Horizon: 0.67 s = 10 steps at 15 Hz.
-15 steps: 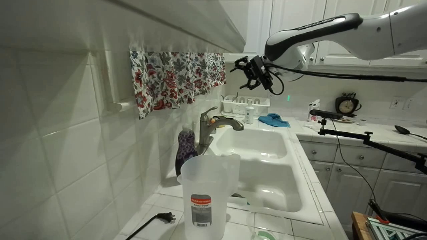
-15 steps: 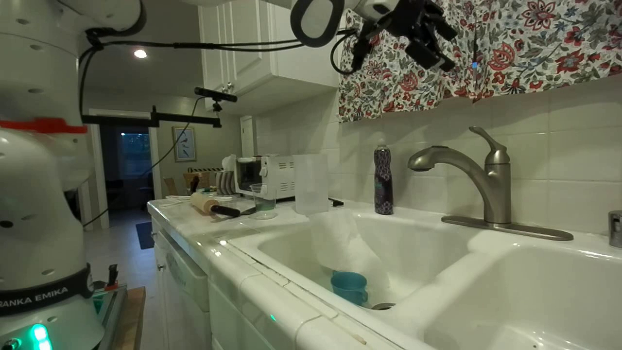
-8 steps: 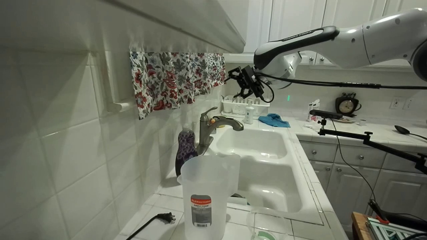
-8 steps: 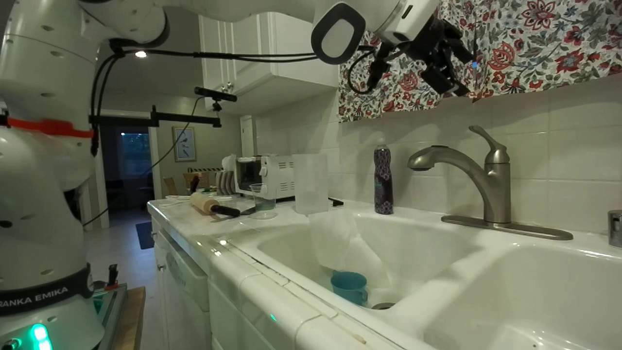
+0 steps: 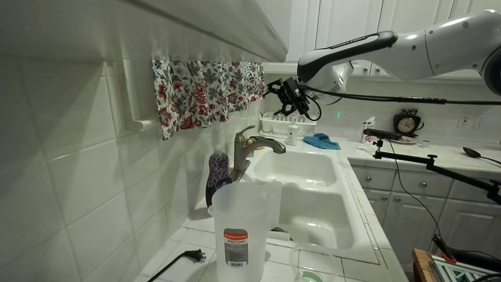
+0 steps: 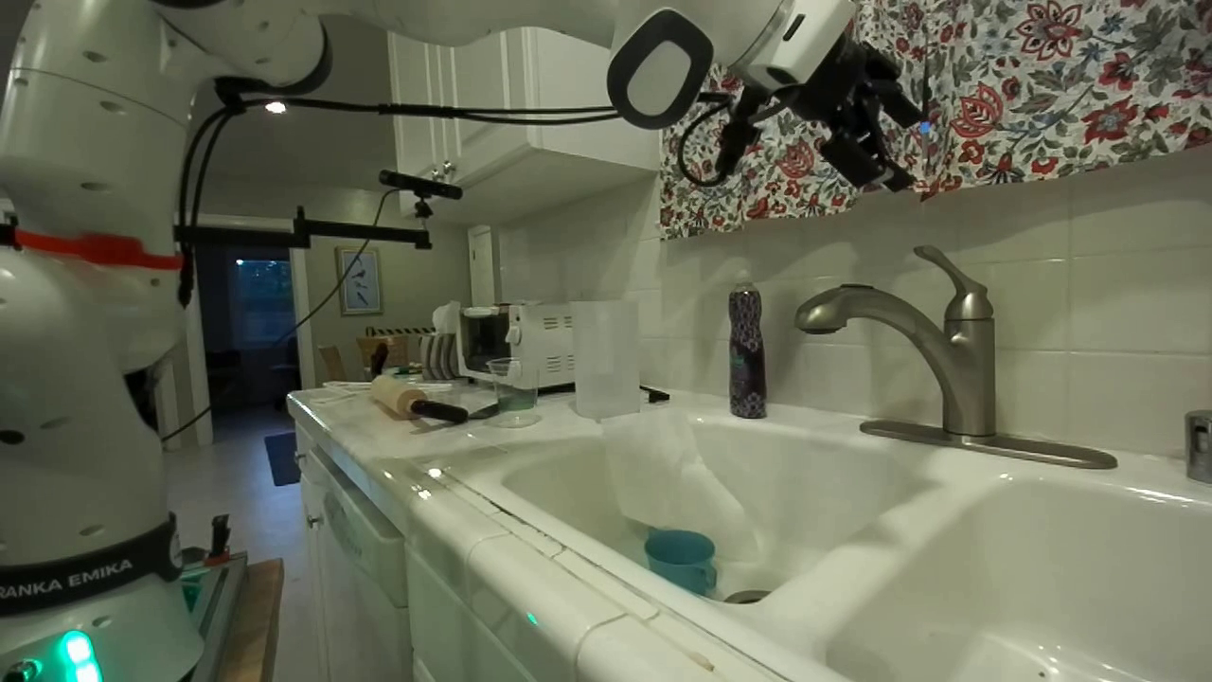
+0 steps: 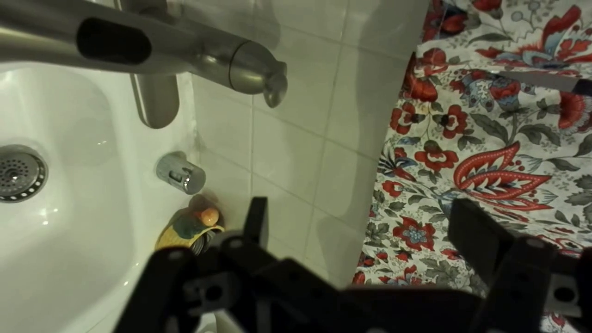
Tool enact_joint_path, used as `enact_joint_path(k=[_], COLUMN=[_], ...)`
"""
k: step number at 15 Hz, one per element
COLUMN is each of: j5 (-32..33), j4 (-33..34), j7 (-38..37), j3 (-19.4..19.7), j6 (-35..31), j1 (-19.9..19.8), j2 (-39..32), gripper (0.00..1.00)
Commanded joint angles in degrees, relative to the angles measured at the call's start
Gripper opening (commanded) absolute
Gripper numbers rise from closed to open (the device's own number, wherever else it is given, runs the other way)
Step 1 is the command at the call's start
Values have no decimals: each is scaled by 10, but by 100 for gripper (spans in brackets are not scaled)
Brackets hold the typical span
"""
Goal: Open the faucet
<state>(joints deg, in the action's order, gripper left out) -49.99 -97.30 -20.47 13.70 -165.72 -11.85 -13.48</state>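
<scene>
The faucet point(image 6: 971, 379) is a brushed grey-bronze tap at the back of the sink, with a curved spout and a lever handle point(image 6: 947, 268) on top that slants up over the spout. It stands by the wall in an exterior view point(image 5: 239, 156) and lies at the upper left in the wrist view point(image 7: 180, 44), its handle tip point(image 7: 275, 88) near the top centre. My gripper point(image 6: 907, 152) is above the faucet, apart from it, in front of the floral curtain. In the wrist view the gripper point(image 7: 358, 203) is open with nothing between its fingers point(image 7: 259, 215).
A floral curtain point(image 7: 434, 159) and tiled wall are close ahead. A purple bottle point(image 6: 747, 350) stands beside the faucet. A translucent jug point(image 5: 242, 207) is on the counter. A blue cup point(image 6: 680, 559) sits in a sink basin. A chrome cap point(image 7: 180, 173) is beside the faucet base.
Over the first half second my arm moved down and forward, bringing the gripper lower and nearer the wall above the faucet. Since then it has barely moved. The faucet is unchanged.
</scene>
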Motion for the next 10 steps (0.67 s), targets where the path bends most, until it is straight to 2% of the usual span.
enact_joint_path(k=[1, 10], j5=[-15, -22], j4=[25, 42], j7=[-6, -24], j3=[-7, -22], j6=[-6, -3], j1=[1, -4], j2=[-17, -52], gripper=[100, 100])
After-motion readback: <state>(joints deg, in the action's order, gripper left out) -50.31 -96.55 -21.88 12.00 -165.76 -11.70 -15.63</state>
